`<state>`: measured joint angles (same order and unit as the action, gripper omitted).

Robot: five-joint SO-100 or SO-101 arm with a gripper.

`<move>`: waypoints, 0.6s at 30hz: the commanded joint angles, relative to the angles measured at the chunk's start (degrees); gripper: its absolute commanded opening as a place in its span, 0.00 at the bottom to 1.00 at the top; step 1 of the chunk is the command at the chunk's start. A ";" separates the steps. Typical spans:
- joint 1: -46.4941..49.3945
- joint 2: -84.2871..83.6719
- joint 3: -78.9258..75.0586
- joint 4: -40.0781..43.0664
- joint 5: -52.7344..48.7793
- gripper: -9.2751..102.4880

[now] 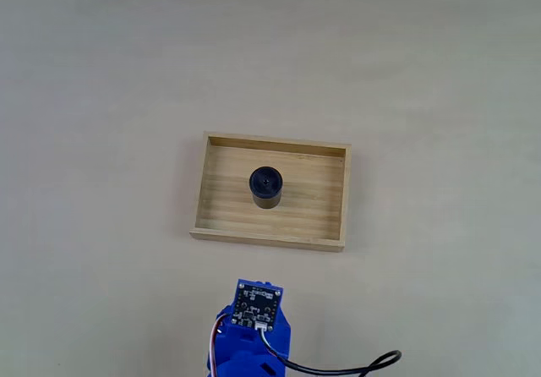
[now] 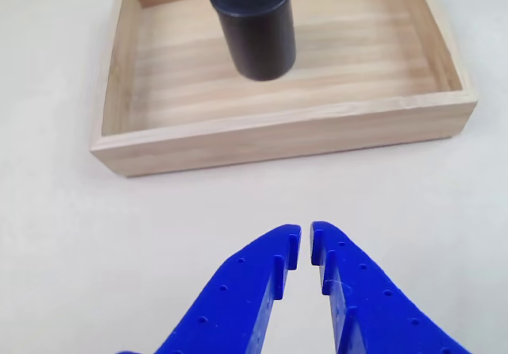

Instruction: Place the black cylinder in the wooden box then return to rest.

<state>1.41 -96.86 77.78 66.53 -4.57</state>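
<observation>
In the other view the blue claw [image 2: 305, 243] is clenched on nothing: its two tips nearly meet, with only a thin slit between them. It hangs over the bare surface [image 2: 71, 235], near of the box [image 2: 278, 136] and apart from it. The claw's base is cut off by the bottom edge of the picture.

The cylinder [image 2: 254, 32] stands upright on the box floor, clear of all four walls; its top is cropped at the upper edge there. In the fixed view the cylinder [image 1: 266, 187] sits a little left of the box's [image 1: 270, 238] middle. The arm [image 1: 252, 335] enters from the bottom edge, showing a small circuit board and a black cable [image 1: 355, 367] curling off to the right; the claw itself is hidden beneath it.
</observation>
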 commanded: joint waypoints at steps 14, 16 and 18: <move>-0.62 -1.85 10.72 2.81 0.09 0.08; -0.62 -1.85 11.87 3.52 0.18 0.08; -0.62 -1.85 12.83 4.39 0.53 0.08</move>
<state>0.79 -98.26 90.09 70.31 -4.83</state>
